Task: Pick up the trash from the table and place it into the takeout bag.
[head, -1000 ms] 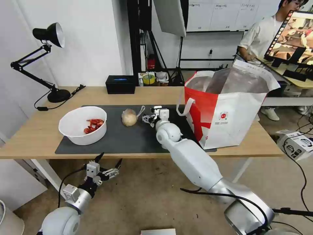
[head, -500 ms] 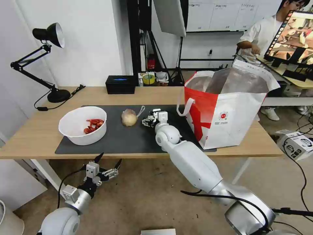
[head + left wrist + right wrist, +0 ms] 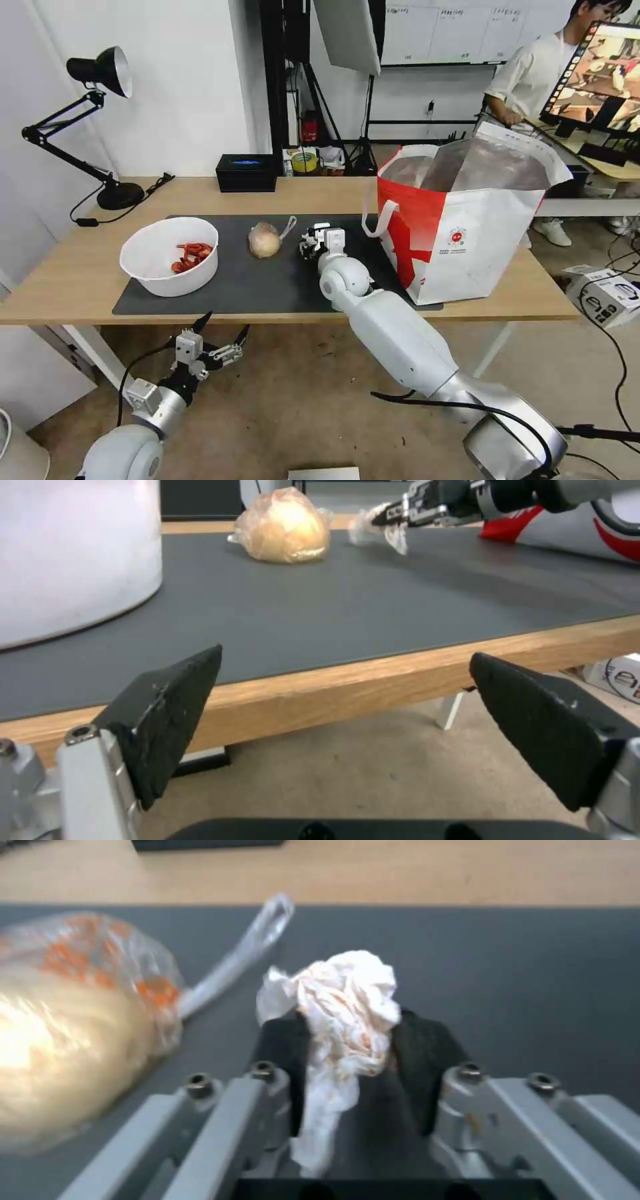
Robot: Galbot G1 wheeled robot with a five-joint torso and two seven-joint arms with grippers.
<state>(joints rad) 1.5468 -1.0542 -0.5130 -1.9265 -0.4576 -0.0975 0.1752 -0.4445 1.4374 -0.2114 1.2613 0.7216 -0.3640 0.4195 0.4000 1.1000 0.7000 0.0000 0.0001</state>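
Now tissue point(image 3: 347, 1005) in right pincer point(image 3: 353, 1040).

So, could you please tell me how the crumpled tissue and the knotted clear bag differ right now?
The crumpled tissue is clamped between the pads of the right end effector, while the knotted clear bag rests free on the dark mat. The tissue is white with faint orange stains; the bag is see-through with a beige lump inside. The tissue looks smaller than the bag. Both are over the mat, close together.
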